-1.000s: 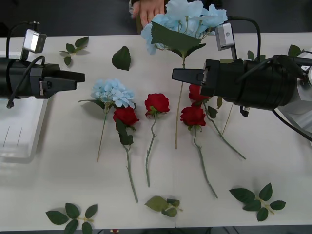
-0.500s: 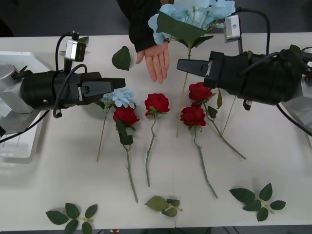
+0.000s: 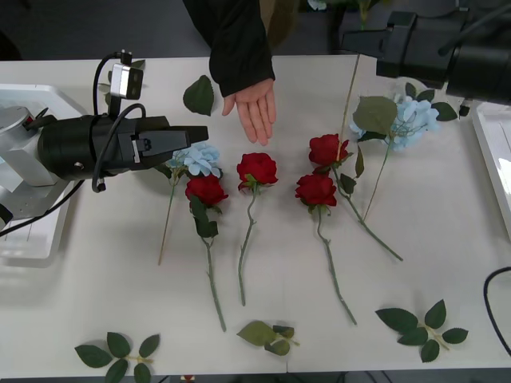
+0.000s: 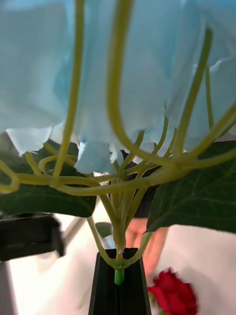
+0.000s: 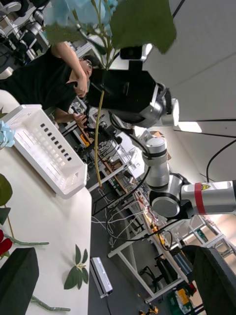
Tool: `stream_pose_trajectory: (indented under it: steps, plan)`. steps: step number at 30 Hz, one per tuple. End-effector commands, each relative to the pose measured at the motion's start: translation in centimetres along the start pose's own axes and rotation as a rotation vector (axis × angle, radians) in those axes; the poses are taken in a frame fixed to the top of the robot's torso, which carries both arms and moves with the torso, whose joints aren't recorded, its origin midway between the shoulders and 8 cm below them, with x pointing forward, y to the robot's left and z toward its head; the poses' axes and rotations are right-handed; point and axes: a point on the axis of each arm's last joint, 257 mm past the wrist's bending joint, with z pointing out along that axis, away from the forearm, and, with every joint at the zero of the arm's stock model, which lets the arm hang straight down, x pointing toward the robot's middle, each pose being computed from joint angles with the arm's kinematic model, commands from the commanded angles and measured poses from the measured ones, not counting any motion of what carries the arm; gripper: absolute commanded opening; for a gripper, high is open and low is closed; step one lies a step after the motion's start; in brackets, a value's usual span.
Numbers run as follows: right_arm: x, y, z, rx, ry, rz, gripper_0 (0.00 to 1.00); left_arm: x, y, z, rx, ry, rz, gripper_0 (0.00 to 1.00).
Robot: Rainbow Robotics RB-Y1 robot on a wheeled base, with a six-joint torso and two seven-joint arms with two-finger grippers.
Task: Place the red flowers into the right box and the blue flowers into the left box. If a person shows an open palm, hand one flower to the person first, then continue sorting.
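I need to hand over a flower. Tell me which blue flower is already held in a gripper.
The blue flower clamped by its stem in the right gripper, raised off the table. The other two blue flowers lie flat on the table.

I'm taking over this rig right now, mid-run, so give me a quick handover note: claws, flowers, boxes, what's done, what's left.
Right claw: shut on the held blue flower, raised above the table's far side.
Left claw: open, empty, high above the near blue flower.
Open palm: a person's, held out over the table beyond the roses.
On the table: four red roses, plus two blue flowers.
Done: no flower visible in the left box or right box.
Left: hand over one flower, probably the held one, then sort everything.
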Motion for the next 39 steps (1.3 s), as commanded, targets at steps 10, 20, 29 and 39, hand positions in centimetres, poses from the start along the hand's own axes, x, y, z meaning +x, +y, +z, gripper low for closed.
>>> stream_pose_trajectory:
  steps: [10,20,29,39]
  plan:
    - [-7.1,7.9,6.6,0.217,-0.101,-0.183,0.00,-1.8,-1.3,1.8,0.041,0.002,0.092,0.91]
    - [-6.9,9.1,9.3,0.297,-0.182,-0.199,0.00,-1.6,-1.3,1.8,0.040,0.005,0.094,0.92]
    - [-6.8,9.1,9.3,0.292,-0.182,-0.191,0.00,-1.6,-1.0,1.7,0.031,0.003,0.092,0.92]
    - [-7.1,8.9,9.2,0.295,-0.192,-0.176,0.00,-1.8,-1.0,1.7,0.029,-0.001,0.093,0.91]
